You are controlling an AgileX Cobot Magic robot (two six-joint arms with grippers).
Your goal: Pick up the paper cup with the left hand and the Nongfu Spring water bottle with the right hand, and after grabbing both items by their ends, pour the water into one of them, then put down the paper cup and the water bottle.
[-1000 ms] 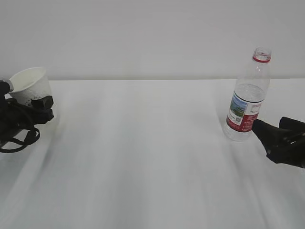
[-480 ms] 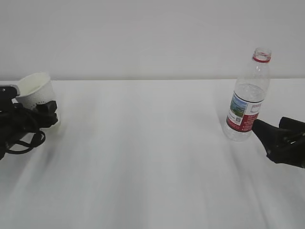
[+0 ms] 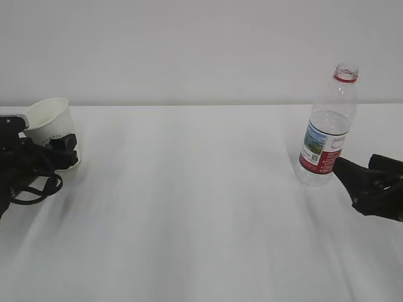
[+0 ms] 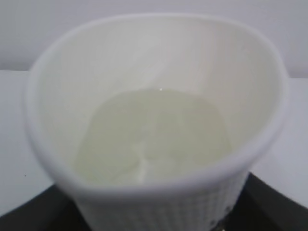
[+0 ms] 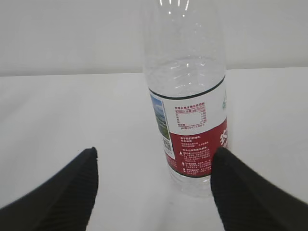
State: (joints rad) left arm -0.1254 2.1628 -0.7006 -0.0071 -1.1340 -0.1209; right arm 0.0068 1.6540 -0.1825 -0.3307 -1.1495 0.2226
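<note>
White table [image 3: 201,207], claw-gripped paper cup [image 3: 49,121]

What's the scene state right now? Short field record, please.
cup: paper cup at table's far left, upright, gripped by left tool, water inside
bottle: water bottle upright on table, uncapped, partly filled
right tool: open, fingers either side of bottle base, apart from it
bottle held: no
</note>
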